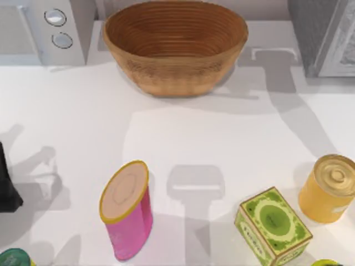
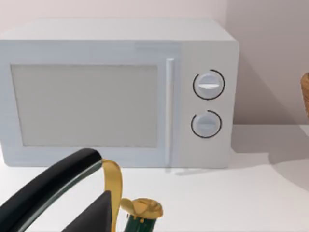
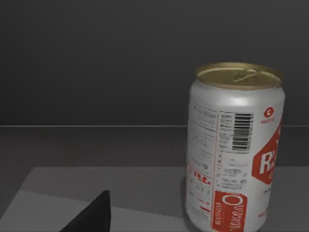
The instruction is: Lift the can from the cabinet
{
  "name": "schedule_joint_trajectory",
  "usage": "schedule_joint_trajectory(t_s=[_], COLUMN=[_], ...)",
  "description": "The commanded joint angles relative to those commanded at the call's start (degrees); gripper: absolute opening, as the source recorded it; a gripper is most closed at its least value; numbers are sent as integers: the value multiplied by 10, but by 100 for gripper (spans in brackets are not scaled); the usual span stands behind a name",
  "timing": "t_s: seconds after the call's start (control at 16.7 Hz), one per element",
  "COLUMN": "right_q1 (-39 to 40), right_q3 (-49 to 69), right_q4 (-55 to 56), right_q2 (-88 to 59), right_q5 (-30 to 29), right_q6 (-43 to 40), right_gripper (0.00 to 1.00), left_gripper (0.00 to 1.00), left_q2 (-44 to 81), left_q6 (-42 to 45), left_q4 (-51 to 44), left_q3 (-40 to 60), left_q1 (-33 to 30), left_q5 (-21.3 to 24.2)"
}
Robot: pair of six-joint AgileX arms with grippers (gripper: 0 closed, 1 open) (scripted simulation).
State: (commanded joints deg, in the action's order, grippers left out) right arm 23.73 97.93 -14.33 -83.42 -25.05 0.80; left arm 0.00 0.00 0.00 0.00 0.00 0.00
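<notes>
- Ahead of the right hand (image 3: 95,216), and apart from it, the white-and-red can (image 3: 235,147) stood upright with its gold lid level.
- Whether that hand was open or closed could not be told.
- The step in hand looked like the approach: nothing was gripped and the can was not yet lifted.
- The next move called for bringing the hand level with the can's middle, closing squarely on its sides, then rising straight.
- The left hand (image 2: 77,199) sat idle near a green bottle (image 2: 141,216), facing the microwave (image 2: 118,92) across the white surface (image 2: 251,193); its state could not be told either.
</notes>
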Motion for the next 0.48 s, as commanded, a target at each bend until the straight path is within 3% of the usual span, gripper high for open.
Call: schedule_joint_trajectory(t_s=[0.48], right_q1=[-34], right_q3=[95], right_q4=[0], right_q2=[-95], right_q5=[32], right_q6=[0], right_gripper=[100], left_gripper=[100], left_q2=[0], left_q6=[0], left_q4=[0], left_q3=[0], left_q1=[0], left_q5=[0])
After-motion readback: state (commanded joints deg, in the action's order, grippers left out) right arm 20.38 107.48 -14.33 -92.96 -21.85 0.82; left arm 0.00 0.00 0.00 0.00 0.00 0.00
